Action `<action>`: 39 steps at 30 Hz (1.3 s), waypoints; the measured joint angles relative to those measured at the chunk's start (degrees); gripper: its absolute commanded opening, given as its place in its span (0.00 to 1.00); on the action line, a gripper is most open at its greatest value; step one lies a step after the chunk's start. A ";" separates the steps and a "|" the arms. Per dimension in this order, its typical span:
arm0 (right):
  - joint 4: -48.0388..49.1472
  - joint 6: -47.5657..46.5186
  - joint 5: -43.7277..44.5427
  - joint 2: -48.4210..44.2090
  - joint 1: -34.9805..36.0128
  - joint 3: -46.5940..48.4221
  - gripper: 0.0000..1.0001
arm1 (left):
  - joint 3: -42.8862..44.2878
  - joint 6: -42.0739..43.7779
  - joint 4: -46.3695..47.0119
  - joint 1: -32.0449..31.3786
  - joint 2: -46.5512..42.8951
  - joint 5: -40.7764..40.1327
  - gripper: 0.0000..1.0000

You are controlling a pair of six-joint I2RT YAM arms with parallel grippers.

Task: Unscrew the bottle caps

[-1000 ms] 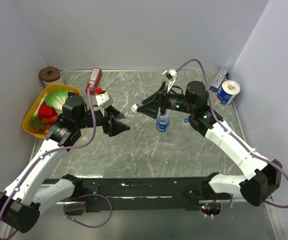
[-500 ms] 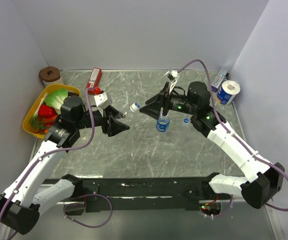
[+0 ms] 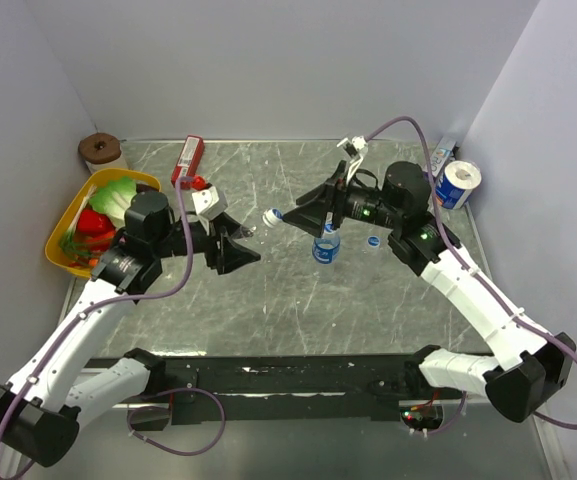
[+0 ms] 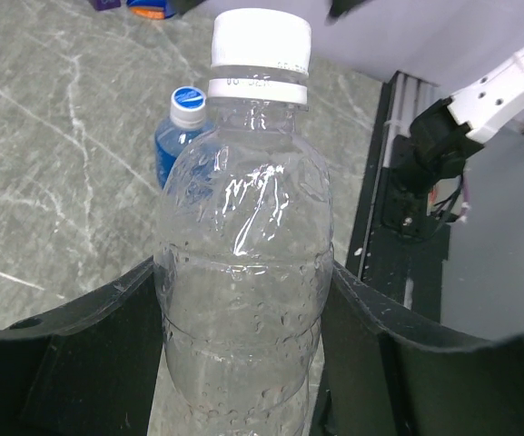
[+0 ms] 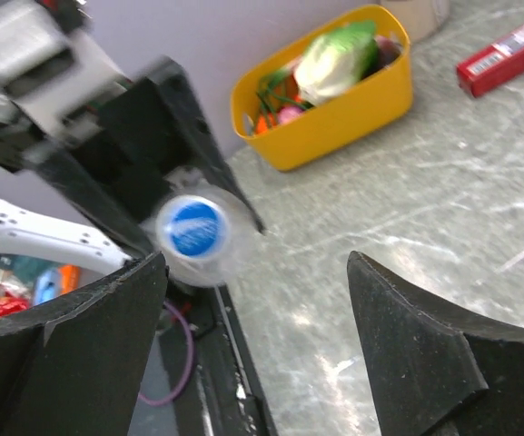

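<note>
The left gripper [image 3: 238, 243] was clamped around the body of a clear plastic water bottle [image 4: 243, 272], which it held off the grey marbled table [image 3: 268, 300] with the neck pointing towards the right arm. A white round screw cap with a blue top [image 5: 194, 227] sat on that bottle's neck. The right gripper [image 3: 298, 213] was spread wide and faced this cap end-on. The right wrist view showed the cap nearer the left-hand finger [image 5: 71, 363] than the other, with a gap only on the right-hand side. Just beyond, a small bottle with a blue label [image 3: 326, 246] stood upright on the table under the right arm, its blue-and-white cap [image 4: 187, 100] in place. A loose blue-and-white cap [image 3: 373, 240] lay flat on the table near it. A yellow basket of toy vegetables [image 3: 64, 222] sat at the left edge.
</note>
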 measured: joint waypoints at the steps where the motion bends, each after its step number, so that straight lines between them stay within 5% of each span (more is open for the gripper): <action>1: 0.31 0.79 -0.44 0.24 0.00 0.55 0.81 | 0.00 0.44 -0.20 -0.17 0.33 -0.52 0.45; 15: 4.24 10.54 -3.10 8.90 2.27 5.33 0.67 | 0.00 3.02 -1.46 -2.08 1.01 -6.80 0.44; 21: 3.74 11.93 -3.63 10.86 2.93 5.33 0.53 | 0.00 3.13 -1.49 -2.19 1.01 -8.44 0.44; 39: 4.11 11.30 -4.85 9.40 3.23 4.87 0.52 | 0.00 1.40 -0.68 -0.74 -0.59 -7.65 0.43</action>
